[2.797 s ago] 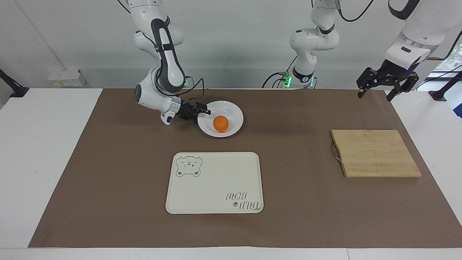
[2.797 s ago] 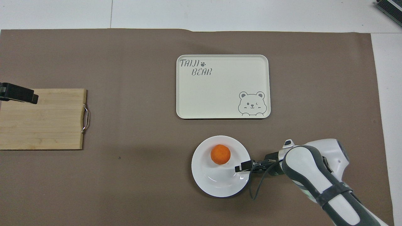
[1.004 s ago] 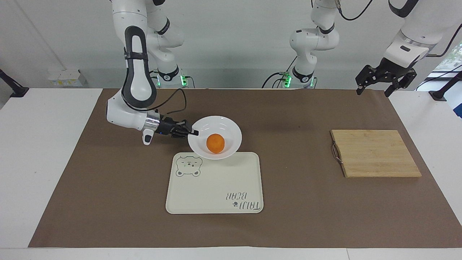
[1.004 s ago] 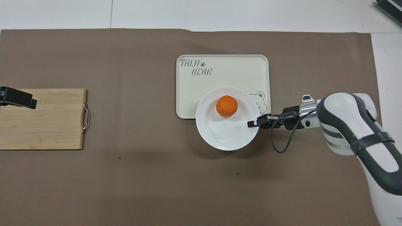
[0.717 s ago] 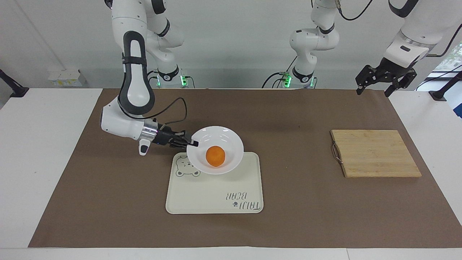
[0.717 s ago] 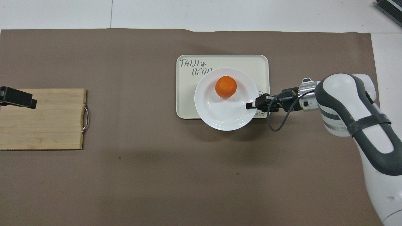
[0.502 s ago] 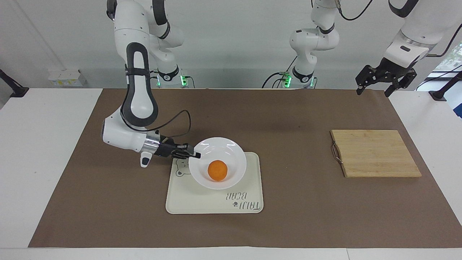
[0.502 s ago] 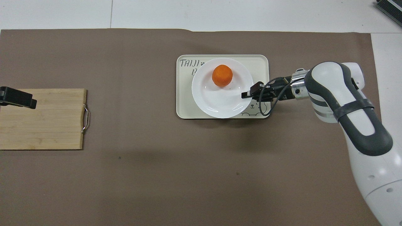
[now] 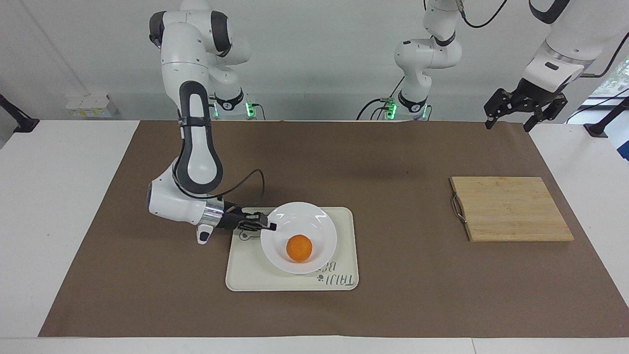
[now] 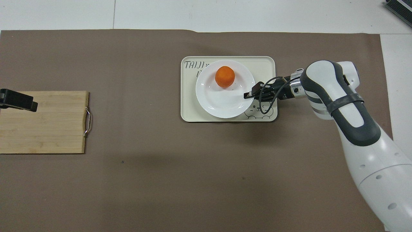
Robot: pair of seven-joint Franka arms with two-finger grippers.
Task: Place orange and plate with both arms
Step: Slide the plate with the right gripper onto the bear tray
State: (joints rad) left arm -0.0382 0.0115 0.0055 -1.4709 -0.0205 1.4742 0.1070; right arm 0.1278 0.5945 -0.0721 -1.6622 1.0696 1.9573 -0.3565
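The right pincer (image 9: 268,226) is clamped on the rim of the plate (image 9: 314,221) (glossy, stiff, breakable); the orange (image 9: 299,247) can roll; the left pincer (image 9: 521,109) waits open.

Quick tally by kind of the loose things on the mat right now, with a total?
Orange: 1
Plate: 1
Tray: 1
Cutting board: 1
Total: 4
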